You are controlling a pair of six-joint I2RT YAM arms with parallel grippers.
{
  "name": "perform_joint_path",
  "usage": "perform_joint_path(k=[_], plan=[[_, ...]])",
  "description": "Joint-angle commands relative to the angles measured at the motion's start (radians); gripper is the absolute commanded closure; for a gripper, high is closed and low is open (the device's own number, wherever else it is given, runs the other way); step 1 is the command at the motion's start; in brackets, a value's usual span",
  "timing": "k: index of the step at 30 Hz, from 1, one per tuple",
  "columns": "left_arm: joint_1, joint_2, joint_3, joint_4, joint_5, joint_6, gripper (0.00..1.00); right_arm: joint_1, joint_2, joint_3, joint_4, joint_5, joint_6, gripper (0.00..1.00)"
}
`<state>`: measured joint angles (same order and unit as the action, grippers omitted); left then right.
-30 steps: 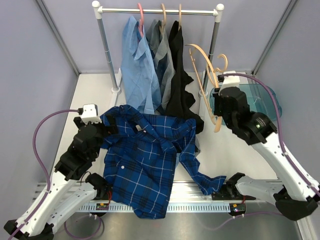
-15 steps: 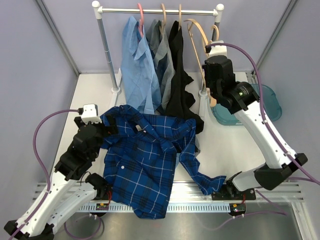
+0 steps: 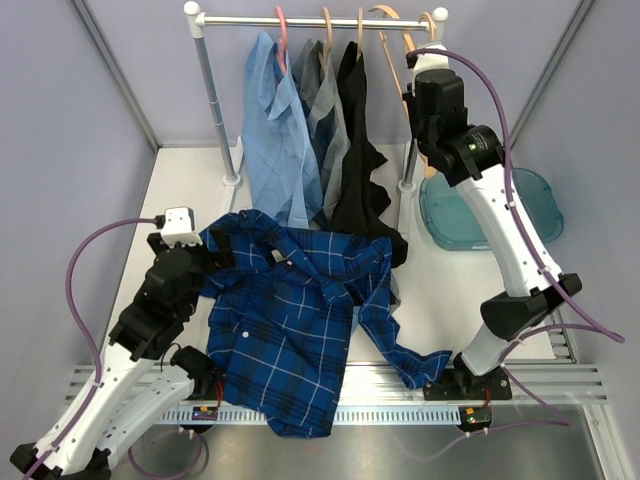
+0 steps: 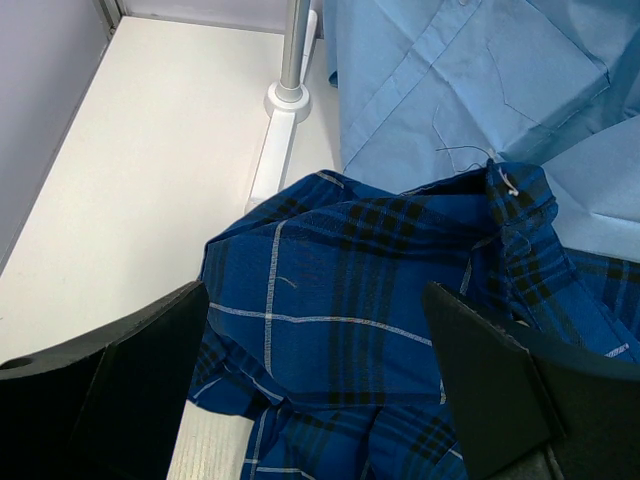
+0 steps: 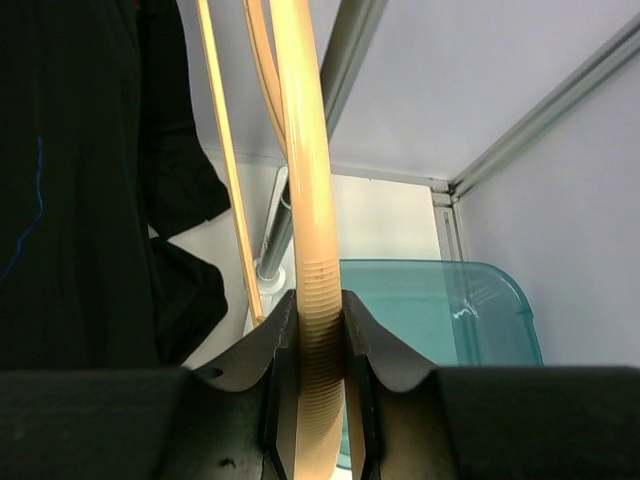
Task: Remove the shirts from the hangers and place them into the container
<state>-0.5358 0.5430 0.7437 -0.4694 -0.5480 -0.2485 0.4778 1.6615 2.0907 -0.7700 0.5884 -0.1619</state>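
Note:
The dark blue plaid shirt (image 3: 290, 320) lies spread on the table, off any hanger. My left gripper (image 3: 212, 250) hovers open over its left shoulder, fingers wide on either side of the cloth (image 4: 350, 290) and holding nothing. On the rail hang the light blue shirt (image 3: 275, 130) on a pink hanger (image 3: 282, 30), the grey shirt (image 3: 325, 110) and the black shirt (image 3: 355, 160). My right gripper (image 5: 318, 305) is shut on a bare tan hanger (image 5: 305, 200), raised to the rail's right end (image 3: 395, 35). The teal container (image 3: 490, 205) sits below it, with nothing showing inside.
The white-and-steel rail stand (image 3: 320, 20) spans the back; its left post and foot (image 4: 292, 50) stand just beyond the plaid shirt. Purple walls close both sides. A plaid sleeve trails toward the front rail (image 3: 415, 365).
My right arm has lifted the bare tan hanger from beside the container up and back to the rail's right end. The left gripper and plaid shirt stay put.

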Motion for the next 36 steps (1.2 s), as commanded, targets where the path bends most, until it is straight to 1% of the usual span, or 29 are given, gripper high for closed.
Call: perform_joint_path(k=[1, 11, 16, 27, 36], plan=[[0.010, -0.005, 0.000, 0.041, 0.029, -0.011, 0.06, -0.016, 0.029, 0.089, 0.018, -0.074, -0.045, 1.00], [0.019, -0.008, -0.003, 0.041, 0.045, -0.011, 0.06, -0.054, 0.139, 0.192, -0.049, -0.125, -0.028, 1.00], [0.019, -0.005, -0.001, 0.041, 0.056, -0.012, 0.06, -0.070, 0.176, 0.250, -0.081, -0.121, -0.024, 1.00], [0.030, 0.000, -0.001, 0.041, 0.072, -0.017, 0.07, -0.074, 0.195, 0.267, -0.077, -0.150, -0.019, 1.00], [0.031, -0.002, -0.003, 0.041, 0.074, -0.018, 0.06, -0.082, 0.227, 0.221, -0.064, -0.128, -0.013, 1.00]])
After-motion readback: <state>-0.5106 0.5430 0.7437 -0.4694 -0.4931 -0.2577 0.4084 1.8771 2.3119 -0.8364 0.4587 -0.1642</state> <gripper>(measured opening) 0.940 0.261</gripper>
